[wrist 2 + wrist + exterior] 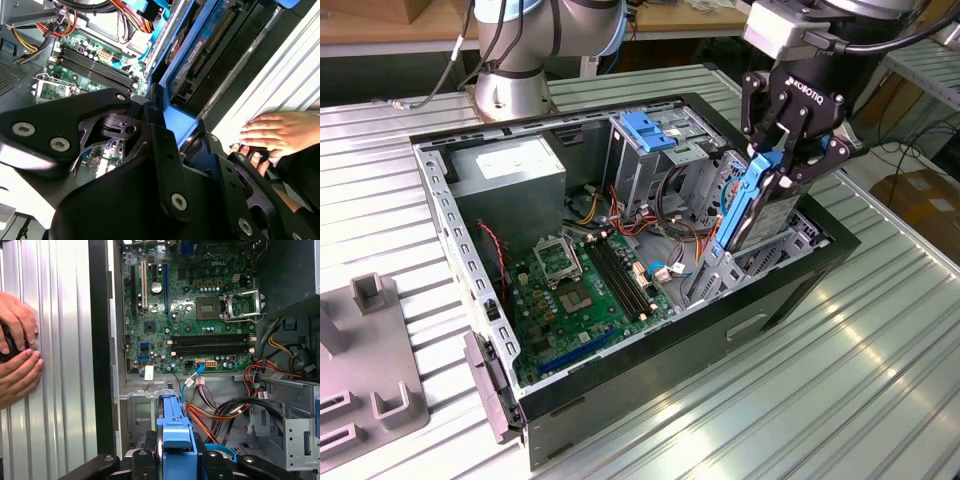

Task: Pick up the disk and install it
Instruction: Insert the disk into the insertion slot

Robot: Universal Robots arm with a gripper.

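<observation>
**Fig.** My gripper (pixel 788 160) is clamped on the disk (pixel 767 215) by its blue carrier rail (pixel 738 205), holding it tilted over the drive bay (pixel 710 275), at about two o'clock from the motherboard (pixel 585 290) in the exterior view. Good practice, I judge: square the rail to the bay guides, lower slowly, keep clear of the cables (pixel 220 415). A person's hands (pixel 15 320) rest on the table (pixel 65 390) just outside the computer case (pixel 100 365).

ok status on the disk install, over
Status: claw shut on the disk. Disk tilted, lower end at the drive cage inside the computer case, not seated. A person's hands rest on the table beside the case.
</observation>
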